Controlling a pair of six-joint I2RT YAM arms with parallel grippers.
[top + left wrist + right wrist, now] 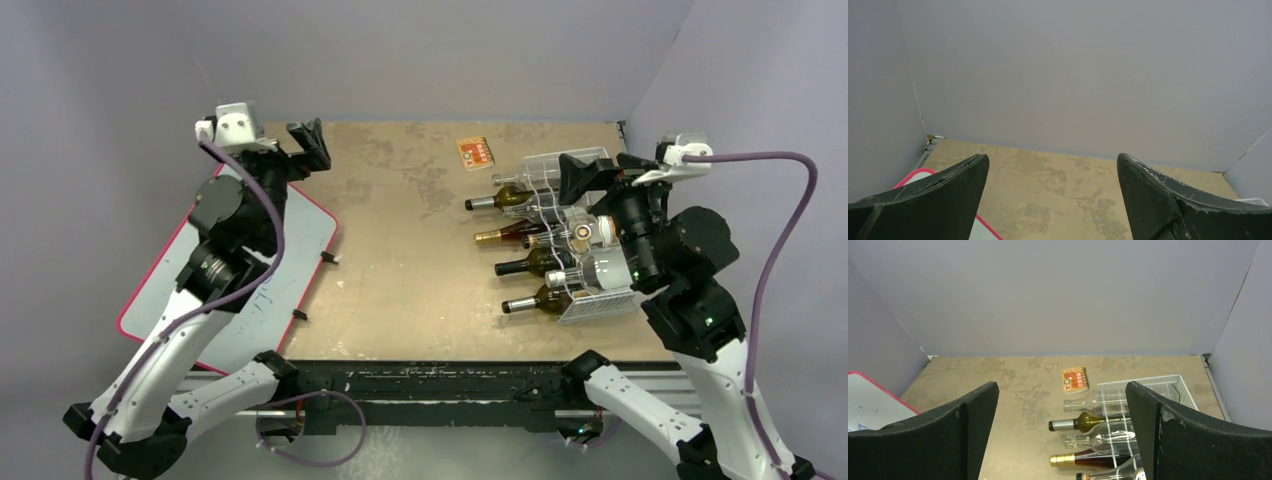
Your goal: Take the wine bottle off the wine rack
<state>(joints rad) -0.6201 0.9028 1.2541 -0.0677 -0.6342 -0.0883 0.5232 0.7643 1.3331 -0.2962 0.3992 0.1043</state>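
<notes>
- Bottles (520,266) are lying on their sides in the white wire rack (600,305), which is sitting on the right side of the table (400,250). Every neck is pointing toward the table's middle and sticking out past the wires.
- From the far end to the near end in the top view, the necks are lining up as follows:
  - a clear bottle (512,178)
  - an olive bottle (497,200) wearing a dark cap
  - a dark bottle (503,234) wearing a gold cap
  - two more dark-capped bottles, the nearest one (530,302) brownish
- More clear bottles are resting higher among the wires, partly hidden under the right arm.
- Right fingers (578,175) are hovering above the rack's far end, spread wide apart and gripping nothing.
- In the right wrist view, those fingers (1188,440) are framing the rack (1153,387) and the necks of the olive bottle (1083,422) and the gold-capped dark bottle (1083,459) below.
- Left fingers (310,145) are hanging raised over the table's far left corner, well apart from the rack. They too are spread wide and holding nothing.
- In the left wrist view, the fingers (948,195) are pointing at the back wall, with bare table (1048,200) showing between them.
- A red-edged whiteboard (290,250) is lying askew along the table's left side, under the left arm.
- A small orange card (476,152) is lying flat near the far edge, close to the rack's far end but apart from it.
</notes>
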